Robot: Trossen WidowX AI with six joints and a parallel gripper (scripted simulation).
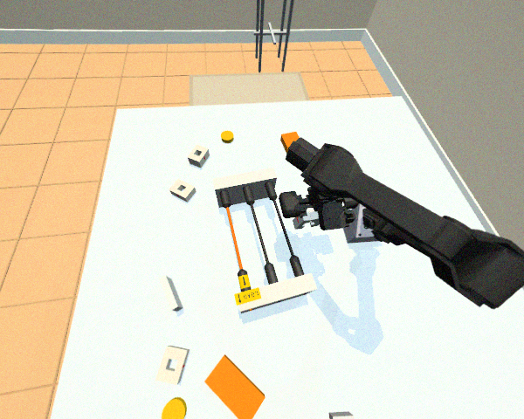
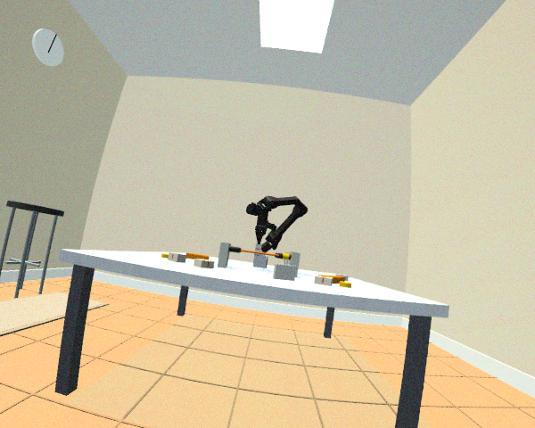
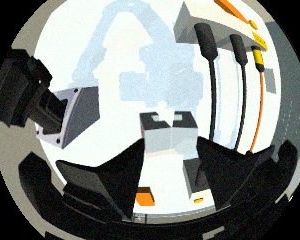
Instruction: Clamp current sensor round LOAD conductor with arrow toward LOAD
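The LOAD conductor (image 1: 234,238) (image 2: 259,251) (image 3: 260,110) is orange (its marker (image 1: 247,296) (image 3: 260,41) yellow, black-lettered).

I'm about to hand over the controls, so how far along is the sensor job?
Done: the gripper is shut on the split-core sensor.
In hand: the sensor, beside the conductors.
Left: clamping it round the orange LOAD conductor, arrow toward the marker, latching, letting go.
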